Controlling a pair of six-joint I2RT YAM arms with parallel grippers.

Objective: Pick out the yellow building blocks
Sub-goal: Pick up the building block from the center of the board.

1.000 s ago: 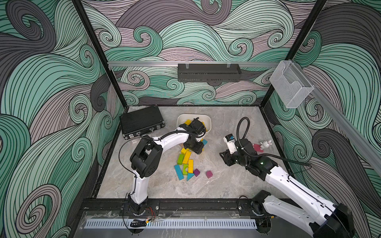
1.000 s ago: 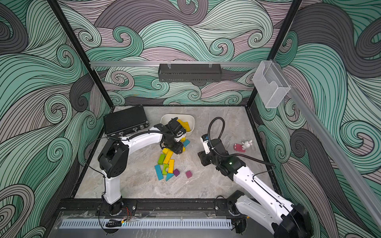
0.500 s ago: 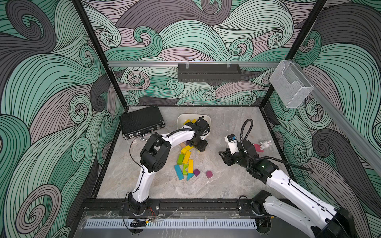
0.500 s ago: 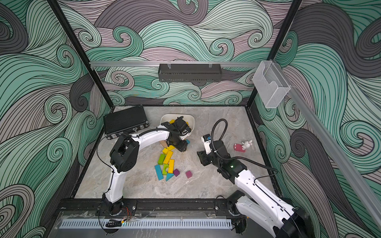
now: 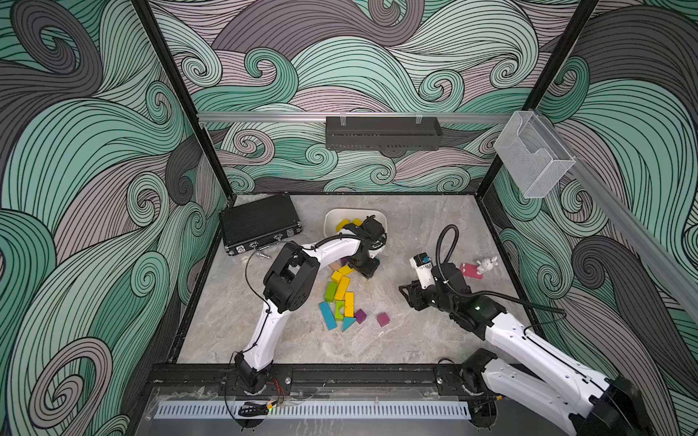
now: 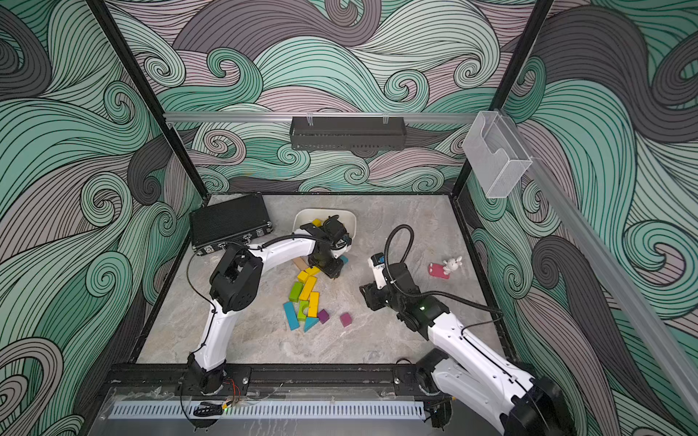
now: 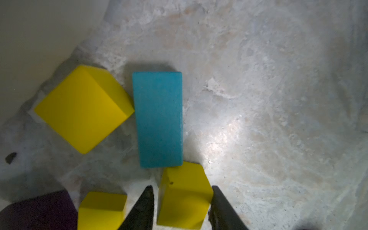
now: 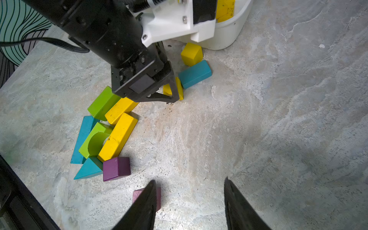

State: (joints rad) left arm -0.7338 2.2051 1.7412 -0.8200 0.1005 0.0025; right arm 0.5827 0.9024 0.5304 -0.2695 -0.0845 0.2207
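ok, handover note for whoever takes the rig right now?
Left gripper: jaws either side of a small yellow wooden cube on the table, grip unconfirmed.
Right gripper: open, empty, over the table.
Done: some yellow wooden blocks in the white bowl.
To do: that cube, two long yellow bars, a yellow cube beside the bowl, another beside the left gripper.

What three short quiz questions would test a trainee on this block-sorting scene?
1. True or false: the right pincer is holding a block.
2. The left pincer straddles a cube. What is its colour? A teal, B yellow, C purple.
3. Name the container in which some yellow blocks already lie.
Key: 1 false, it is open and empty. 2 B. 3 the white tub.
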